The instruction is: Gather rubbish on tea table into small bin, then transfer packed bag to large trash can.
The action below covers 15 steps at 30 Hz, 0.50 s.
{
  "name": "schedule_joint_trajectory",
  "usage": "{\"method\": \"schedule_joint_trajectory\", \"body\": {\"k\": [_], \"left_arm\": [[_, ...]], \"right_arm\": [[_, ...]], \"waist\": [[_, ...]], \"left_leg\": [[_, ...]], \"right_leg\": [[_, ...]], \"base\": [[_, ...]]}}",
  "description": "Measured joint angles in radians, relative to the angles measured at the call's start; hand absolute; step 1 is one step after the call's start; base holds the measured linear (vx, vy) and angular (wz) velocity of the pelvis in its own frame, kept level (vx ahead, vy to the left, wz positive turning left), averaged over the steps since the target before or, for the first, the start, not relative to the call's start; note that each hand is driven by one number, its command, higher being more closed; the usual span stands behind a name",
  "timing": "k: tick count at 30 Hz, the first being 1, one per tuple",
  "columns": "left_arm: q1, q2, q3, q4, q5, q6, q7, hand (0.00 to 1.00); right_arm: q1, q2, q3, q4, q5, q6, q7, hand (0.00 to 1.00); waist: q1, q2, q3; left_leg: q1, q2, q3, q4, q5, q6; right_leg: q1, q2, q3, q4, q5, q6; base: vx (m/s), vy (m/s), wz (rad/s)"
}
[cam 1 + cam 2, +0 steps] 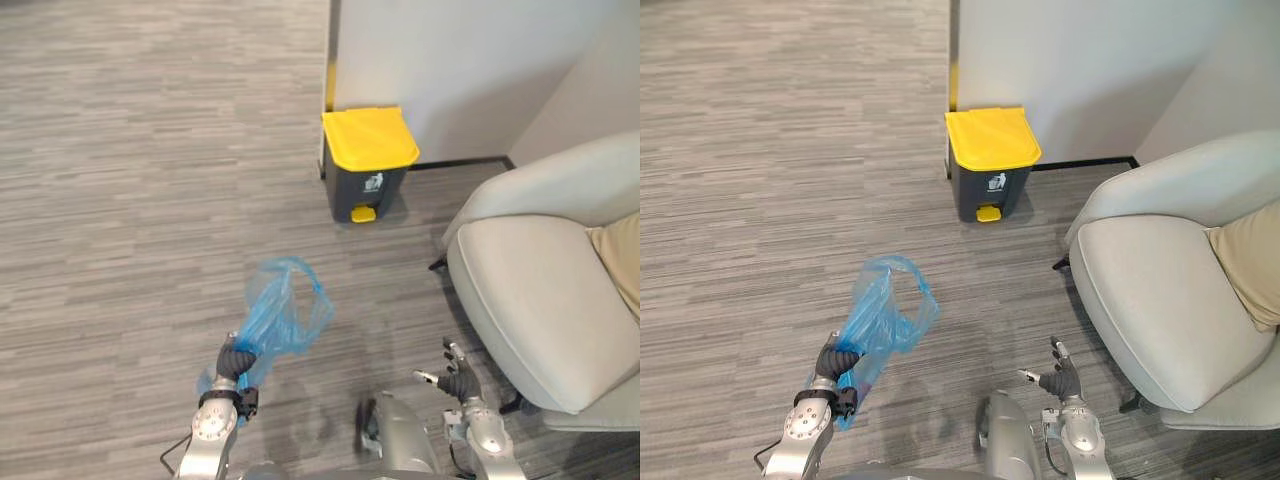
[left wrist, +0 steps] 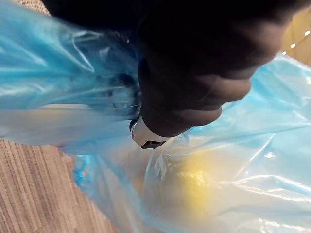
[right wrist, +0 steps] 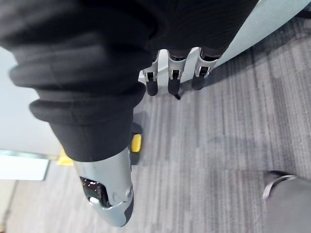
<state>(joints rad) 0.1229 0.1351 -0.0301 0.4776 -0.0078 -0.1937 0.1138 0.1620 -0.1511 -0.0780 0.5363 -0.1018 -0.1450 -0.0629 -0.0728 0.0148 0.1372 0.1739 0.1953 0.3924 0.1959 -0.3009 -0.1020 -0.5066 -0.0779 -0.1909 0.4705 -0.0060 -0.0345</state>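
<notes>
The blue bag (image 1: 285, 315) hangs in the air near and left of centre, bunched in the robot's left hand (image 1: 238, 358). The hand is clenched on the gathered film, and in the left wrist view a silver fingertip (image 2: 146, 138) presses into the plastic. The loose mouth of the bag stands open beyond the hand, and a short tail droops on the near side. Its long axis runs from the hand away and slightly right. Something yellowish shows through the film in the wrist view, too blurred to name.

The large trash can (image 1: 368, 165) stands far from the bag and a little to its right, well apart from it, roughly along the line the bag points. Its yellow lid (image 1: 992, 137) is down, with a yellow pedal (image 1: 363, 213) at its foot facing the robot. The bag-carrying left hand sits closer to that line than the right, so the lid is likely the obstacle to dropping the bag in.

The right hand (image 1: 455, 378) hovers low on the near right with fingers relaxed and spread, holding nothing, just beside the pale armchair (image 1: 540, 300), which carries a tan cushion (image 1: 620, 255).

The floor (image 1: 120, 200) is grey striped carpet. The can backs onto a white wall (image 1: 450, 70).
</notes>
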Motion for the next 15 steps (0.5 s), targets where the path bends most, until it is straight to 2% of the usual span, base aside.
{"method": "schedule_joint_trajectory", "body": {"k": [1,2,3,4,5,6,7,8,9,11,13,14,15], "left_arm": [[0.003,0.0,0.003,0.006,0.0,0.003,-0.002,1.0],[-0.014,-0.009,0.002,0.006,0.001,0.014,-0.003,1.0],[-0.032,-0.029,0.005,0.002,0.001,0.016,-0.002,1.0],[-0.009,-0.049,0.032,-0.006,0.001,0.008,-0.002,1.0],[0.013,-0.067,0.044,-0.022,0.0,0.006,-0.001,1.0],[0.025,-0.079,0.041,-0.035,0.0,0.006,0.0,1.0],[0.025,-0.084,0.035,-0.04,-0.001,0.007,-0.003,1.0],[0.032,-0.091,0.033,-0.039,-0.001,0.012,-0.004,1.0],[0.033,-0.096,0.03,-0.044,-0.002,0.011,-0.005,1.0],[0.047,-0.093,0.024,-0.052,-0.002,0.011,-0.006,1.0],[0.067,-0.095,0.021,-0.061,-0.002,0.011,-0.005,1.0],[0.078,-0.095,0.018,-0.065,-0.001,0.011,-0.005,1.0],[0.081,-0.097,0.02,-0.065,-0.001,0.011,-0.004,1.0]], "right_arm": [[-0.012,-0.006,-0.001,0.009,-0.009,0.004,0.0,0.0],[-0.016,-0.019,-0.01,0.003,-0.017,0.004,0.0,0.0],[-0.013,-0.026,-0.018,-0.004,-0.018,0.005,0.001,0.0],[0.011,-0.024,-0.023,-0.016,-0.018,0.003,0.004,0.0],[0.05,-0.019,-0.022,-0.056,-0.018,0.001,0.002,0.0],[0.039,-0.025,-0.025,-0.058,-0.016,0.0,0.001,0.0],[0.022,-0.024,-0.028,-0.059,-0.013,0.001,0.0,0.0],[0.023,-0.014,-0.028,-0.071,-0.007,0.001,0.0,0.0],[0.035,-0.002,-0.021,-0.093,-0.003,-0.001,-0.001,0.0],[0.03,0.003,-0.023,-0.098,0.0,-0.001,-0.001,0.0],[0.02,-0.002,-0.025,-0.102,0.014,-0.002,-0.004,0.0],[0.013,-0.009,-0.026,-0.1,0.014,-0.002,-0.01,0.0],[-0.001,-0.014,-0.033,-0.083,0.013,-0.003,-0.017,0.0]], "waist": [[0.007,0.011,0.001],[-0.001,0.013,0.026],[-0.021,-0.002,0.058],[-0.009,0.017,0.051],[0.007,0.024,0.056],[0.026,0.063,0.052],[0.04,0.075,0.051],[0.051,0.061,0.059],[0.069,0.037,0.064],[0.09,0.009,0.063],[0.102,0.0,0.061],[0.116,0.0,0.056],[0.118,0.007,0.049]], "left_leg": [[-0.002,0.014,-0.018,0.008,0.029,-0.02],[0.01,0.005,-0.067,0.042,0.101,-0.07],[0.028,-0.013,-0.096,0.087,0.144,-0.057],[-0.007,0.031,-0.117,0.312,0.209,-0.037],[-0.098,0.098,-0.148,0.578,0.252,-0.02],[-0.173,0.147,-0.172,0.734,0.233,-0.002],[-0.284,0.173,-0.185,0.879,0.193,0.006],[-0.365,0.171,-0.19,0.928,0.156,0.027],[-0.43,0.152,-0.152,0.879,0.118,0.046],[-0.489,0.11,-0.125,0.755,0.106,0.065],[-0.534,0.056,-0.117,0.545,0.109,0.061],[-0.545,0.012,-0.122,0.369,0.122,0.042],[-0.544,-0.028,-0.15,0.224,0.152,0.029]], "right_leg": [[-0.014,0.003,-0.005,0.035,-0.02,-0.009],[-0.027,-0.033,-0.005,0.153,-0.068,-0.027],[-0.036,-0.057,-0.03,0.266,-0.098,-0.058],[0.025,-0.006,-0.059,0.199,-0.169,0.027],[0.123,0.025,-0.112,0.101,-0.196,-0.106],[0.162,0.072,-0.101,0.081,-0.206,-0.101],[0.218,0.11,-0.082,0.037,-0.225,-0.103],[0.284,0.118,-0.074,-0.01,-0.235,-0.101],[0.386,0.122,-0.042,-0.083,-0.244,-0.101],[0.467,0.123,-0.003,-0.152,-0.249,-0.094],[0.535,0.126,0.037,-0.209,-0.259,-0.076],[0.566,0.125,0.075,-0.229,-0.281,-0.056],[0.591,0.126,0.101,-0.229,-0.303,-0.026]], "base": [[0.73,-0.164,-0.01],[0.57,-0.162,0.2],[0.63,-0.311,0.39],[0.51,-0.414,0.22],[0.6,-0.434,-0.25],[0.51,-0.288,-0.62],[0.56,-0.135,-0.67],[0.67,-0.105,-0.55],[0.55,-0.081,-0.35],[0.47,-0.033,-0.47],[0.52,0.035,-0.66],[0.67,0.174,-0.89],[0.56,0.162,-0.88]]}}
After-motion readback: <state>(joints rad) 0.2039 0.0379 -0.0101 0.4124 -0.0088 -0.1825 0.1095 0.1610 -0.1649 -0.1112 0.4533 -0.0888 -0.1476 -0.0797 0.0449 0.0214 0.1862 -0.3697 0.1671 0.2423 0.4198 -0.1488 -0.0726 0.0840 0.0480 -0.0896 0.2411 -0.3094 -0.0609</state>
